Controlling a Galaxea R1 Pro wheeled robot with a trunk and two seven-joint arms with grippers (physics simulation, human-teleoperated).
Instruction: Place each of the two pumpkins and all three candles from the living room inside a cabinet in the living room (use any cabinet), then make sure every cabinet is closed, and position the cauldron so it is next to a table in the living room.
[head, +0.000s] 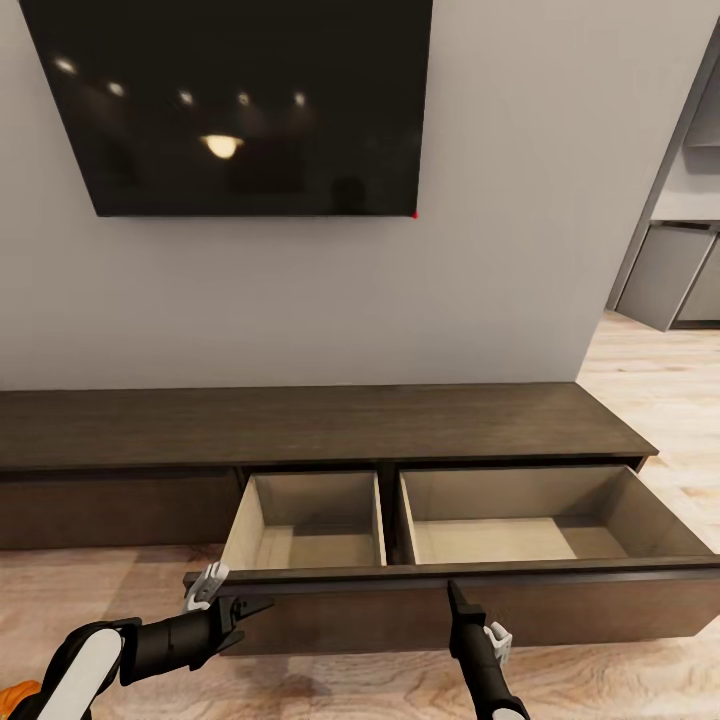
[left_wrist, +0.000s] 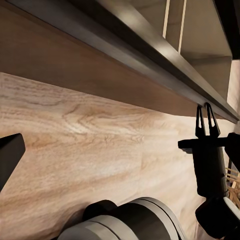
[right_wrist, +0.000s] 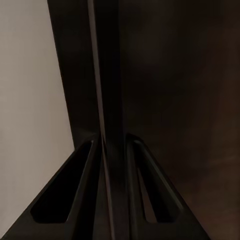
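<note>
We see the cabinet (head: 300, 425) running along the wall, drawer (head: 560, 515) pulled out; our right gripper (head: 455, 597) pinches its front edge, and our left gripper's (head: 255, 608) state is unclear.

From the head camera I see the cabinet (head: 320, 425) running along the wall, directly below the wall-mounted TV (head: 235, 100). Its wide drawer (head: 450, 600) stands pulled out toward me over the floor (head: 640, 400), with two compartments side by side, a divider between them. My left gripper (head: 250, 607) sits in front of the drawer front, near its left end. My right gripper (head: 452, 592) is at the drawer front's top edge, right of the divider; in the right wrist view its fingers (right_wrist: 85, 195) straddle that edge. A doorway opens to the right, behind the cabinet's end.
</note>
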